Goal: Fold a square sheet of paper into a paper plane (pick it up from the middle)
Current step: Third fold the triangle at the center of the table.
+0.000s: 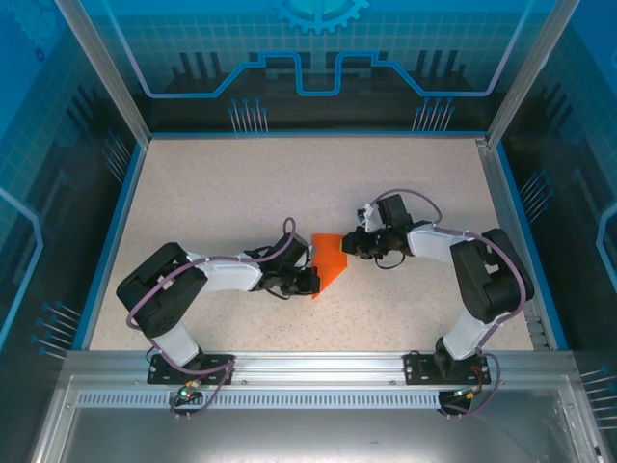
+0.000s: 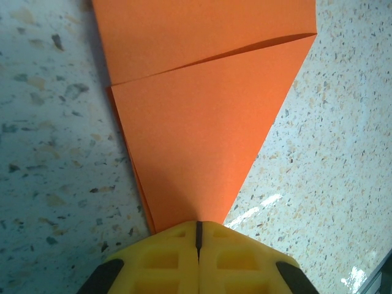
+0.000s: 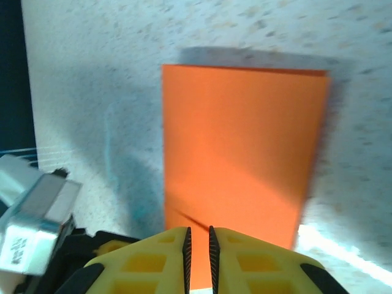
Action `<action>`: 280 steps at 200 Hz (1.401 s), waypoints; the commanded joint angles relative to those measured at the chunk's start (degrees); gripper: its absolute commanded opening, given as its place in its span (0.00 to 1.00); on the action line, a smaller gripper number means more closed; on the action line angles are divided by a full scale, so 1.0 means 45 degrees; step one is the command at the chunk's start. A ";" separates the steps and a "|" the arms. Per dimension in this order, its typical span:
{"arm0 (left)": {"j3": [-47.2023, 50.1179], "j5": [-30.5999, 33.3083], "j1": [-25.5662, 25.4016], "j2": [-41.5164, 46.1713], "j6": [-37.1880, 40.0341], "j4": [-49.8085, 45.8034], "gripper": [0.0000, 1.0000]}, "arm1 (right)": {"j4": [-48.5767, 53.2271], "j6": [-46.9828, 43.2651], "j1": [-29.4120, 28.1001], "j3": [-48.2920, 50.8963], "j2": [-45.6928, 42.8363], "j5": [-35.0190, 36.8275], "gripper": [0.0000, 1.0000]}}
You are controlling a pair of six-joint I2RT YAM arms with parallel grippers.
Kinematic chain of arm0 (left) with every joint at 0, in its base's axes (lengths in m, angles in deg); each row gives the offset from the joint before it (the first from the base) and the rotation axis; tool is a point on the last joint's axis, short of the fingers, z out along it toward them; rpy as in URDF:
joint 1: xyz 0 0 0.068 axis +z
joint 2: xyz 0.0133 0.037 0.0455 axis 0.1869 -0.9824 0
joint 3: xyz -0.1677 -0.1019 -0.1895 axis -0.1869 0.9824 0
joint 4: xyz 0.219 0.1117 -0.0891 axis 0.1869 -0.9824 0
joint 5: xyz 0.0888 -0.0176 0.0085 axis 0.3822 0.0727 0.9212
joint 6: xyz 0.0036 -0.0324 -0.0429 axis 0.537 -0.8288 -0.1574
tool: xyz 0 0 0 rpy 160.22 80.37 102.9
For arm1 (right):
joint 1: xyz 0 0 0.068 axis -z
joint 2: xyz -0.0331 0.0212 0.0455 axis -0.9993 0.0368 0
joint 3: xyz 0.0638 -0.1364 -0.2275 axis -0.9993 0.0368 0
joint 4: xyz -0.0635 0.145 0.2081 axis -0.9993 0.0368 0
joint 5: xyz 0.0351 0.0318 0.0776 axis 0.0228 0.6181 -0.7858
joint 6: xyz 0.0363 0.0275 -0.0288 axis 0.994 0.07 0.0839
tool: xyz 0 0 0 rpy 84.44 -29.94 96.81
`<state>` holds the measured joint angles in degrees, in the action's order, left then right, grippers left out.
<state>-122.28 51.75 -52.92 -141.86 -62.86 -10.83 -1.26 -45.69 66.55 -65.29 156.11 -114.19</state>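
Observation:
The square sheet of paper (image 1: 328, 256) is bright orange and folded into a smaller creased shape with one pointed end. It lies on the speckled table between my two grippers. My left gripper (image 1: 310, 281) is shut on its pointed tip; in the left wrist view the paper (image 2: 196, 141) widens away from the closed yellow fingers (image 2: 165, 257) of that gripper (image 2: 198, 223). My right gripper (image 1: 349, 245) sits at the opposite, straight edge. In the right wrist view its jaws (image 3: 198, 229) stand a narrow slit apart, with the paper (image 3: 242, 153) showing through the gap.
The speckled table (image 1: 222, 193) stretches wide behind and beside the paper. A blue rim (image 1: 111, 241) and glass walls bound it on the left, back and right. An aluminium rail (image 1: 318, 371) with both arm bases runs along the near edge.

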 commanded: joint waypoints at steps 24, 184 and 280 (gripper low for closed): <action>0.0242 0.0728 0.0044 -0.0328 0.0399 -0.1942 0.06 | -0.0116 0.0294 -0.1369 -0.0196 0.0854 -0.0057 0.18; -0.2062 -0.2998 0.0637 0.0332 -0.0883 -0.1337 0.13 | 0.0522 0.0323 -0.1561 -0.0164 0.2222 0.0891 0.09; -0.1509 -0.3374 0.0890 -0.1815 -0.0939 -0.2077 0.13 | 0.0910 0.0287 -0.1541 -0.0204 0.2049 0.1353 0.09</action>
<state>-130.61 37.78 -49.16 -149.11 -68.00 -16.16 -1.55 -43.92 59.75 -66.19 164.33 -113.95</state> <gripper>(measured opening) 0.125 0.091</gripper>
